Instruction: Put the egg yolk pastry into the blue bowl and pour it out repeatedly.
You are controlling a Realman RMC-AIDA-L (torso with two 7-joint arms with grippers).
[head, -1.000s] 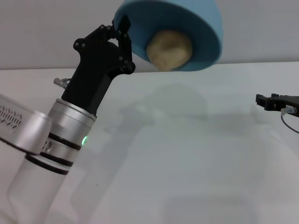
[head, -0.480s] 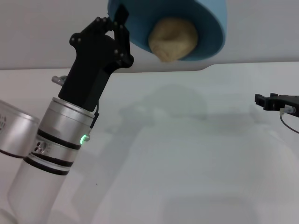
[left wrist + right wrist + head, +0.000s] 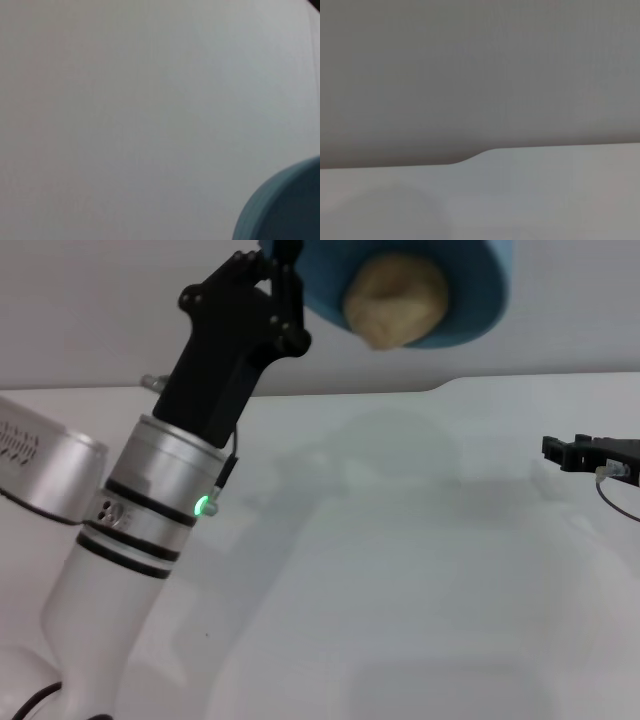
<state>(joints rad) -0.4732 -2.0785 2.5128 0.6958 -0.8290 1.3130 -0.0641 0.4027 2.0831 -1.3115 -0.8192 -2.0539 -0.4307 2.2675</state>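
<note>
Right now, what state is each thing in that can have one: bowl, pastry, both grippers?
blue bowl: lifted high above the table, tipped steeply so its opening faces the head camera, gripped at the rim.
egg yolk pastry: inside the tipped bowl, not yet out.
left gripper: raised, jaws shut on the bowl's rim.
right gripper: parked low at the right edge, holding nothing visible.
</note>
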